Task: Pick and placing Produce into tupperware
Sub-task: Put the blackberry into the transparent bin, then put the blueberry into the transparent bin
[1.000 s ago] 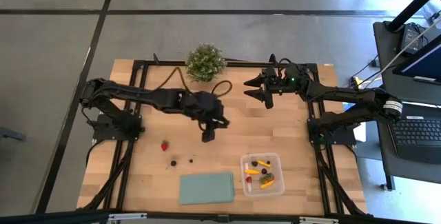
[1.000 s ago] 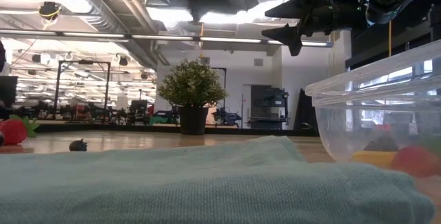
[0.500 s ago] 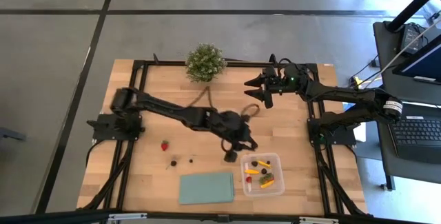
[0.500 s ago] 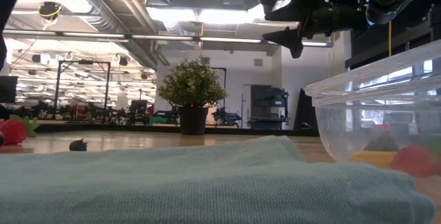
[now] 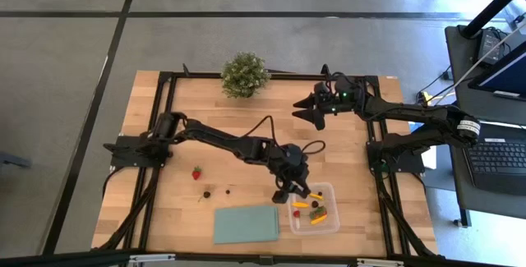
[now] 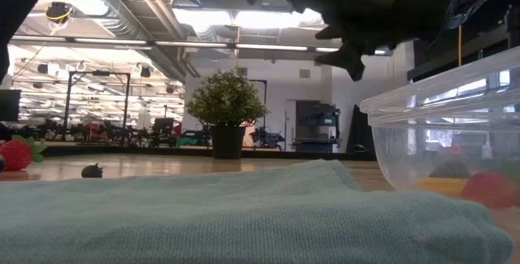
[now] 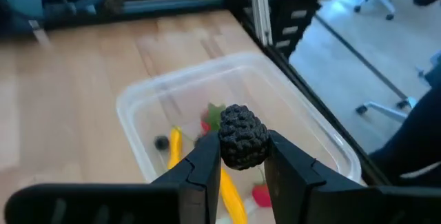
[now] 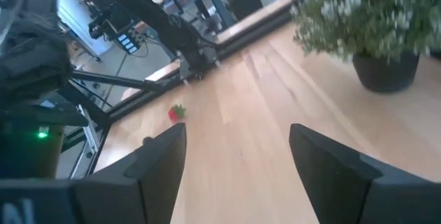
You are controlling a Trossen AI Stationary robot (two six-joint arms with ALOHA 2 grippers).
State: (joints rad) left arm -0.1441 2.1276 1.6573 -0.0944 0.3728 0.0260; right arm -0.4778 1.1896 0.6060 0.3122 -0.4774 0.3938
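My left gripper (image 5: 292,191) hangs over the far-left part of the clear tupperware (image 5: 327,186), shut on a dark, bumpy berry (image 7: 242,131). Inside the tupperware (image 7: 138,100) lie yellow-orange pieces (image 7: 174,145), a small dark berry (image 7: 161,142) and red strawberries (image 7: 260,195). On the wood to the left rest a strawberry (image 5: 196,172) and two dark berries (image 5: 208,193). My right gripper (image 5: 306,108) waits open above the table's far side, holding nothing. My left gripper pinches the dark berry by two opposite sides (image 7: 227,148) between its fingertips (image 7: 207,156). The fingers slant down from the table's left side. The berry is lifted clear and sits above the tupperware's inside.
A pale-green sheet (image 5: 246,223) lies flat at the near edge, left of the tupperware. A potted plant (image 5: 244,74) stands at the far edge. Bare wood stretches across the table's middle. A black frame runs around the table, and a desk with a laptop stands off to the right.
My left gripper has swept from the table's middle toward the right and near edges and down, over to the tupperware. It has kept the dark berry between its fingers the whole way.
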